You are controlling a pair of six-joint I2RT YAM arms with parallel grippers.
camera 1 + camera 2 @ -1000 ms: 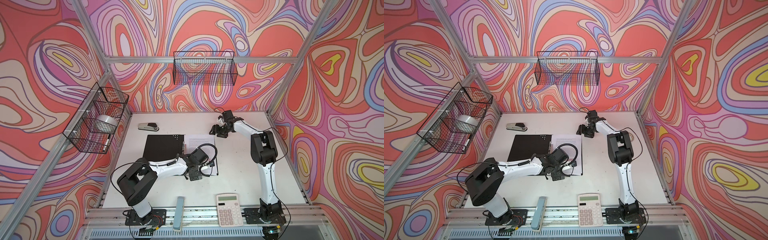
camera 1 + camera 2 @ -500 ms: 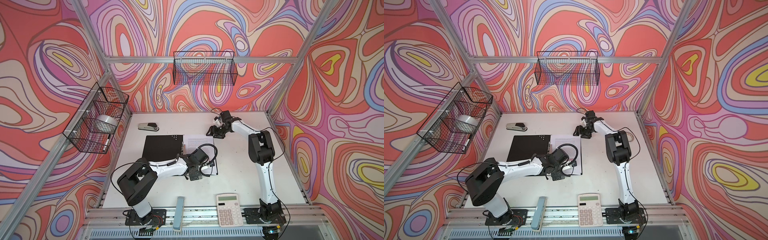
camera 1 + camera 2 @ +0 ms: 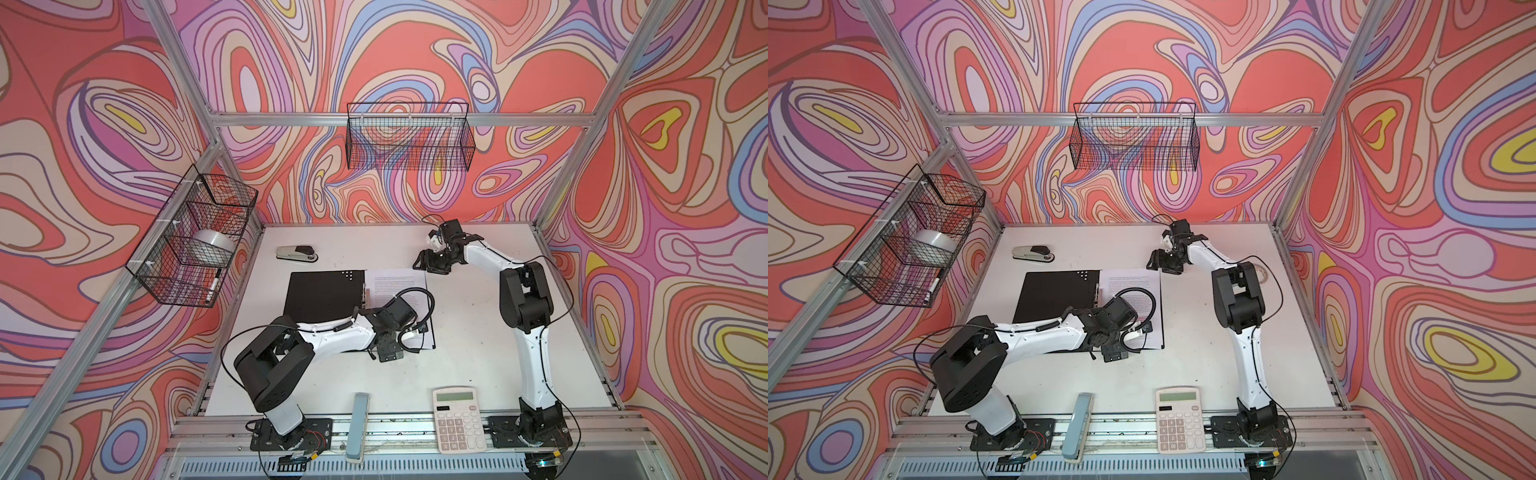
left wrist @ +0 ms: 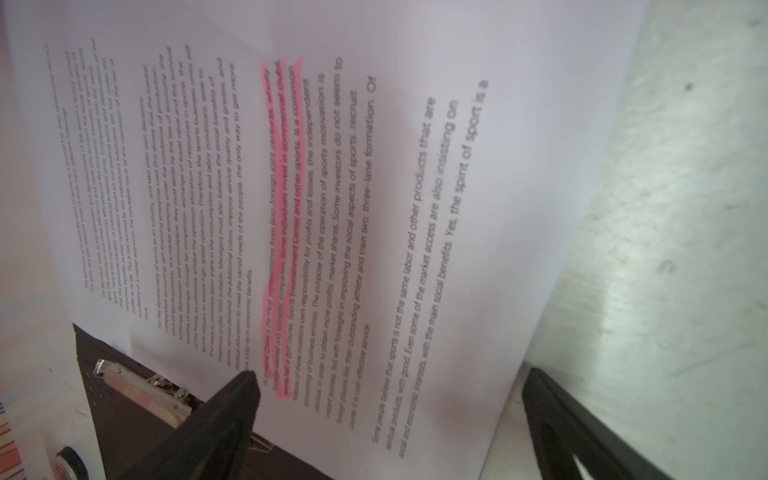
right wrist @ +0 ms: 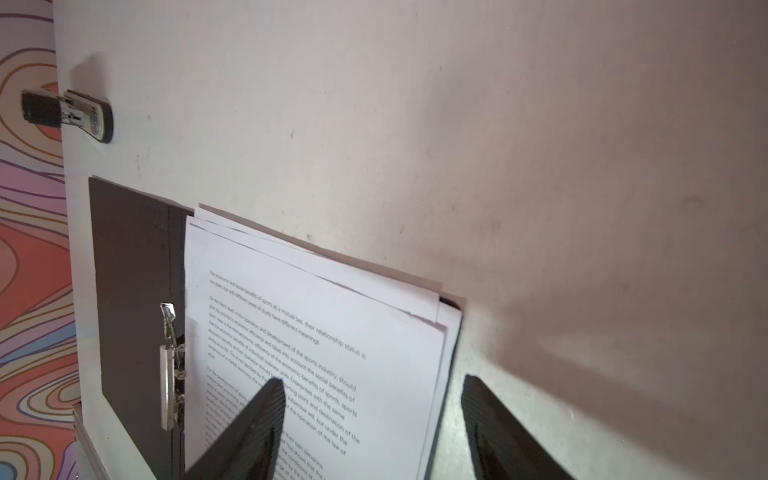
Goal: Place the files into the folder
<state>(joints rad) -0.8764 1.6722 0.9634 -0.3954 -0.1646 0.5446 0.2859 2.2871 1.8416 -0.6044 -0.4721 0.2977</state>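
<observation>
Now the left fingers (image 4: pixel 232 415) are spread wide and hold nothing (one tip hangs over the page). Under them the files (image 4: pixel 374 208) lie on the open folder (image 5: pixel 129 291), beside its metal clip (image 5: pixel 168 374). The right fingers (image 5: pixel 257 424) are open too and empty, one on each side of the files' edge, above the surface (image 5: pixel 540 166).

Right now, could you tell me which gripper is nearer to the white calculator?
Left. The left gripper is over the near half of the files, a bit behind the calculator; the right gripper is at the files' far right corner, much farther back.
</observation>
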